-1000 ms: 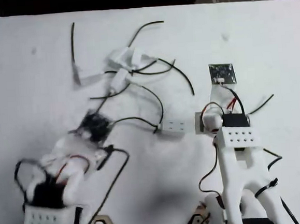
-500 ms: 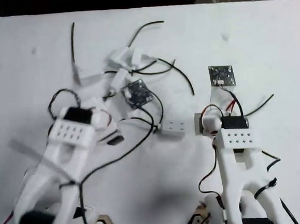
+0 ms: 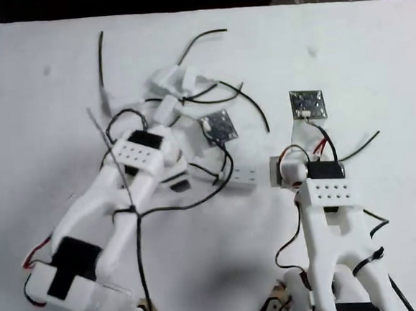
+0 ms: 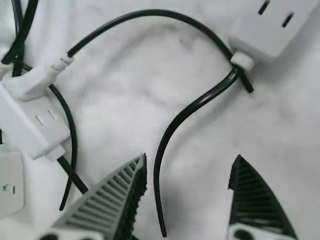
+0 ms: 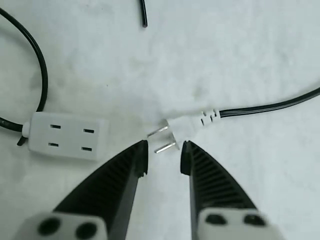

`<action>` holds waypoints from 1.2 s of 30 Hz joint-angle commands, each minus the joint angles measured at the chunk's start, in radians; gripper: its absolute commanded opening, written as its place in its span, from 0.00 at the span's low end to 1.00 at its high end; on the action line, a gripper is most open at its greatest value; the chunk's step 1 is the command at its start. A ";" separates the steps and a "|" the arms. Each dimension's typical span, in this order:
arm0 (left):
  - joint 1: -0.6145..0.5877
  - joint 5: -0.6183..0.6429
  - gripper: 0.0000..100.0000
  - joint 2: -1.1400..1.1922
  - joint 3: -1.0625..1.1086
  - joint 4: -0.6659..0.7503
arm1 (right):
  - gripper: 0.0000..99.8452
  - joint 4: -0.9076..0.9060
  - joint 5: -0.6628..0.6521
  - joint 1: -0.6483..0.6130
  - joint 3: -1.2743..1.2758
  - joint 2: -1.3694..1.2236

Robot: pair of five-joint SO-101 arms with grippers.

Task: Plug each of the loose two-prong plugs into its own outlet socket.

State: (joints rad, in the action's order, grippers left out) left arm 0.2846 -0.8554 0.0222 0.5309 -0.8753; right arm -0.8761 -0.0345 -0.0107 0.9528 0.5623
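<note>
both arms stretched forward
left arm [image 3: 118, 198] slants inward, left gripper [image 4: 190, 165] spread wide; right arm [image 3: 333, 221] straight, right gripper [image 5: 164, 149] parted just a little.

Surface [image 3: 36, 82]: plain white. Cables [image 4: 200, 100]: all black. Outlet socket [image 5: 65, 135]: white with dark slots, and the second outlet block [image 4: 272, 22] is the same. Plug [image 5: 185, 125]: white body, bare silver prongs, black cord. Left gripper [image 4: 190, 160]: one finger [image 4: 112, 197] light grey, the other [image 4: 252, 200] black, both ribbed. Right gripper [image 5: 165, 145]: both fingers black and ribbed, on white bases. Left arm [image 3: 110, 199] and right arm [image 3: 335, 217]: white shells, black motor blocks, red wire strands, dot-grid hole pattern on the top plates.
</note>
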 commanded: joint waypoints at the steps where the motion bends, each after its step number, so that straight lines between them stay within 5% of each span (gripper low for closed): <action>1: 0.005 -0.002 0.27 0.018 -0.040 0.046 | 0.11 0.004 0.002 0.015 -0.003 0.027; 12: 0.035 -0.002 0.14 0.134 -0.055 0.152 | 0.11 0.004 0.000 0.015 -0.003 0.027; 18: 0.033 -0.002 0.13 0.143 -0.080 0.097 | 0.11 0.004 0.000 0.015 -0.003 0.027; 21: 0.035 -0.002 0.02 0.139 -0.080 0.081 | 0.11 0.004 0.000 0.015 -0.003 0.027; 36: 0.024 0.075 0.02 0.133 -0.080 -0.153 | 0.11 0.004 0.000 0.015 -0.003 0.027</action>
State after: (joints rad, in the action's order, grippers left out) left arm 0.3107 -0.7971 0.1726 0.4833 -0.9904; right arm -0.8761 -0.0345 -0.0107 0.9528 0.5623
